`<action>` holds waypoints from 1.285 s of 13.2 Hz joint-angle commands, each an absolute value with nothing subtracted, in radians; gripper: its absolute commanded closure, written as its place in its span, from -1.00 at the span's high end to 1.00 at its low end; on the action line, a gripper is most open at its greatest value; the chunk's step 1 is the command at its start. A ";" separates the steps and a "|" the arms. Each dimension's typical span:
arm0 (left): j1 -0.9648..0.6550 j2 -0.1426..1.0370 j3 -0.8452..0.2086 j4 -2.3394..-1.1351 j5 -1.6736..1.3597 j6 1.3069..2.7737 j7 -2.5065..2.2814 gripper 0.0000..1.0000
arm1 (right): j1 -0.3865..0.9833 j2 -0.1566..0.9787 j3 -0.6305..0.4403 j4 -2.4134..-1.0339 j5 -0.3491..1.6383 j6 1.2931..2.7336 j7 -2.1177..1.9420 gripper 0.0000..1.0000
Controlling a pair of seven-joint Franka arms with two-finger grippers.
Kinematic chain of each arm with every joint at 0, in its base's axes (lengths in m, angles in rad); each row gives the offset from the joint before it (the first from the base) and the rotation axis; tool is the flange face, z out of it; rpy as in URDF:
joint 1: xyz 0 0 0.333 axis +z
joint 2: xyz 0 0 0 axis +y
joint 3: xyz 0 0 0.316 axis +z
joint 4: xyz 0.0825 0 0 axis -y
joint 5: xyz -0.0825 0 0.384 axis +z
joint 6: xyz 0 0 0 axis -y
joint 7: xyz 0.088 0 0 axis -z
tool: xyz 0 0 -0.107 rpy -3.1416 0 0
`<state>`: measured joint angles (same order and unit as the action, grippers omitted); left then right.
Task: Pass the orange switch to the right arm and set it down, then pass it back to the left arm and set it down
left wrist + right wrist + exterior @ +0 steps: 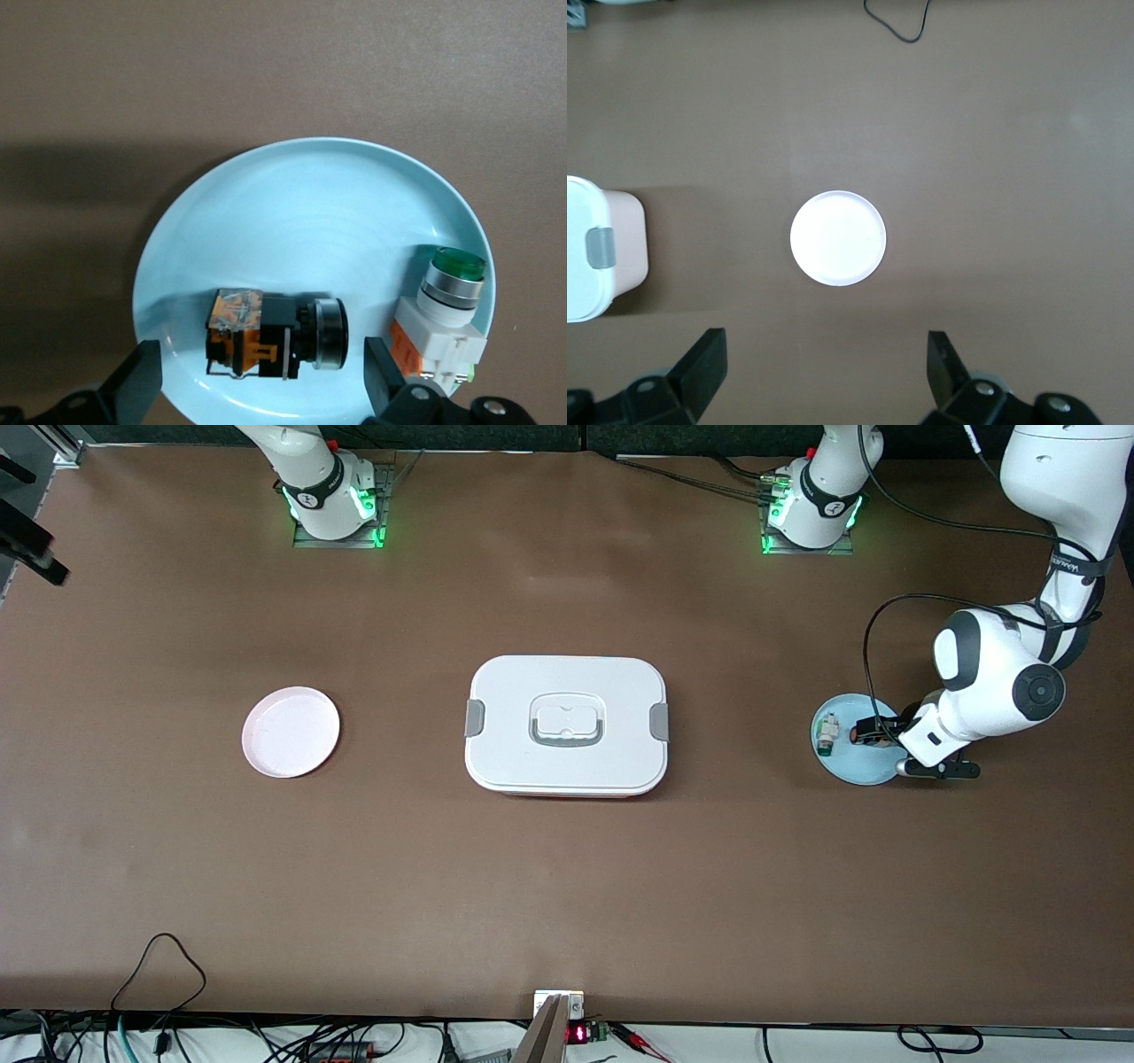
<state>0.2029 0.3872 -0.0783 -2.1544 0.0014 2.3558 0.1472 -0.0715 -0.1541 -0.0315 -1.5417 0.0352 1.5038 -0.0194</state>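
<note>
The box (567,724) is white with grey latches and handle. Toward the left arm's end from it, a pale blue plate (301,212) carries the black-and-orange orange switch (275,335) and a white, green-capped switch (443,319). Toward the right arm's end lies a pale pink plate (291,732). The table (567,886) is brown.

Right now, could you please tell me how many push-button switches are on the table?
2, both on the blue plate at the left arm's end of the table: the orange switch lies on its side, and the green-tipped white switch lies beside it. None seem hidden.
</note>
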 commanded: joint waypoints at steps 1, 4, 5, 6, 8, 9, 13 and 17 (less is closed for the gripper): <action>0.212 0.397 -0.092 -2.163 0.003 2.385 0.163 1.00 | -0.055 -0.176 0.009 -1.509 0.019 1.430 -0.023 1.00; 0.212 0.411 -0.092 -2.171 0.002 2.387 0.158 1.00 | -0.055 -0.094 0.026 -1.509 -0.021 1.402 -0.032 1.00; 0.212 0.413 -0.092 -2.174 0.002 2.387 0.158 1.00 | -0.052 -0.101 0.028 -1.508 -0.021 1.387 -0.028 1.00; 0.212 0.419 -0.092 -2.177 0.002 2.387 0.158 1.00 | -0.051 -0.100 0.032 -1.505 -0.031 1.390 -0.025 1.00; 0.213 0.428 -0.092 -2.177 0.002 2.390 0.158 1.00 | -0.058 -0.098 0.028 -1.502 -0.028 1.405 -0.021 1.00; 0.215 0.429 -0.092 -2.178 0.002 2.394 0.158 1.00 | -0.061 -0.097 0.023 -1.502 -0.020 1.417 -0.025 1.00; 0.215 0.431 -0.094 -2.178 0.002 2.395 0.158 0.97 | -0.063 -0.101 0.021 -1.502 -0.021 1.402 -0.022 1.00; 0.215 0.431 -0.095 -2.177 0.002 2.395 0.164 0.32 | -0.061 -0.100 0.023 -1.499 -0.026 1.417 -0.009 1.00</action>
<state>0.2039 0.4335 -0.0847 -2.1709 0.0012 2.3802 0.1471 -0.0611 -0.0990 0.0214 -1.5147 -0.0169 1.4202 -0.0186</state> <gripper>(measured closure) 0.216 0.000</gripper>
